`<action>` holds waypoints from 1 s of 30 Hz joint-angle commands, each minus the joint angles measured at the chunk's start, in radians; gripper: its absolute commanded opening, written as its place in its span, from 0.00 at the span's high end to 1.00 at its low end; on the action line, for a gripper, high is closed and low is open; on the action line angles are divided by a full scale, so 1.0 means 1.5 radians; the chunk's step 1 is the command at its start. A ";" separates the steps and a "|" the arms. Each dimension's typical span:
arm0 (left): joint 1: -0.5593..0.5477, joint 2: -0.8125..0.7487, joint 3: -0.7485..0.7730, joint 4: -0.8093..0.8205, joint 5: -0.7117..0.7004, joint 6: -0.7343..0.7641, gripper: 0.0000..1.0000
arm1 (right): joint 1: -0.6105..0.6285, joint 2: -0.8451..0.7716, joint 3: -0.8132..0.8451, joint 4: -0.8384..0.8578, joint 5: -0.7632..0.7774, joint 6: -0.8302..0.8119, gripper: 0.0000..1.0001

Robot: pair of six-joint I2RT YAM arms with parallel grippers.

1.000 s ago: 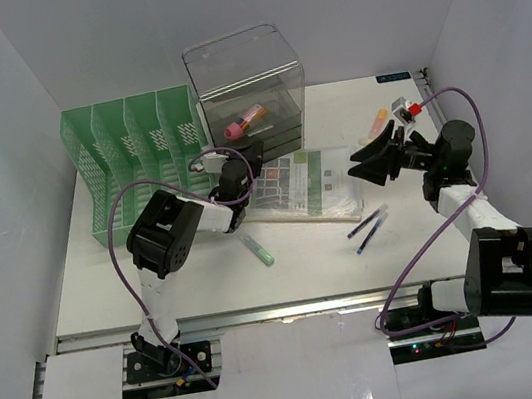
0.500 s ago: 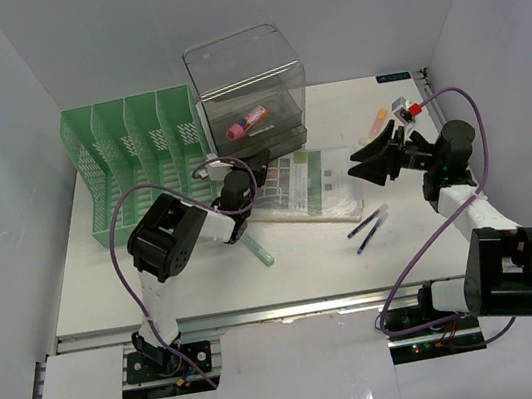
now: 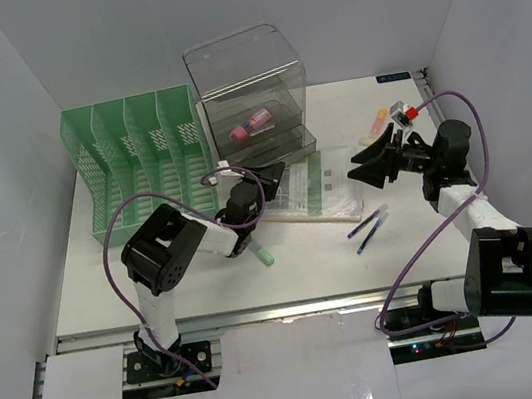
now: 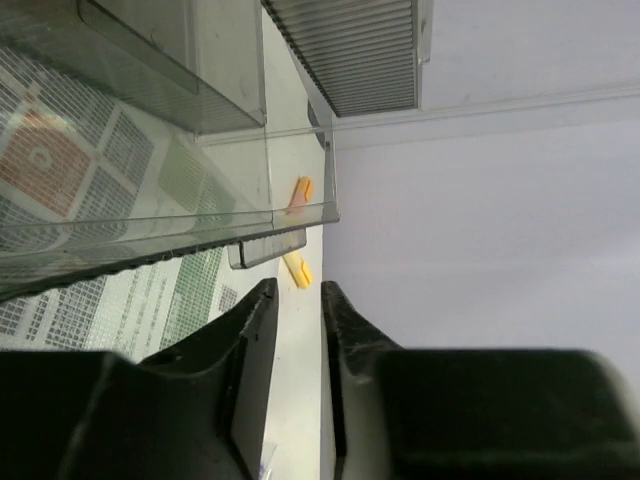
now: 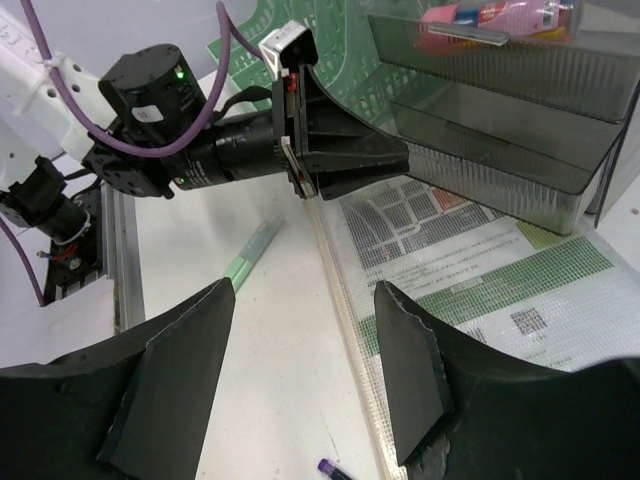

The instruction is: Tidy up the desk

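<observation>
Overhead, white desk (image 3: 317, 262) (metal rail (image 3: 293, 306) in front), plain white walls (image 3: 366, 1).

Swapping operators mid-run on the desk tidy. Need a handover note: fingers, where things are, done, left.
Left gripper: fingers a narrow gap apart, empty, at the front of the clear grey drawer box.
Right gripper: open wide, empty, above the large white desk, right of the green-checked printed sheet.
Done: pink tube-shaped item lies in a pulled-out drawer.
Left: pale green marker, two dark pens, small orange piece and the sheet lie loose on the desk. The sheet probably belongs in the green mesh file rack.
</observation>
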 commanded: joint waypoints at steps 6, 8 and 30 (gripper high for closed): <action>0.000 -0.112 -0.030 -0.076 0.014 0.052 0.25 | -0.007 -0.019 0.055 -0.157 0.021 -0.157 0.31; 0.000 -0.134 -0.043 -0.091 0.032 0.066 0.24 | -0.008 -0.023 0.065 -0.200 0.021 -0.202 0.30; -0.085 -0.593 -0.234 -0.663 0.065 0.299 0.10 | -0.003 -0.080 0.120 -0.609 0.164 -0.553 0.22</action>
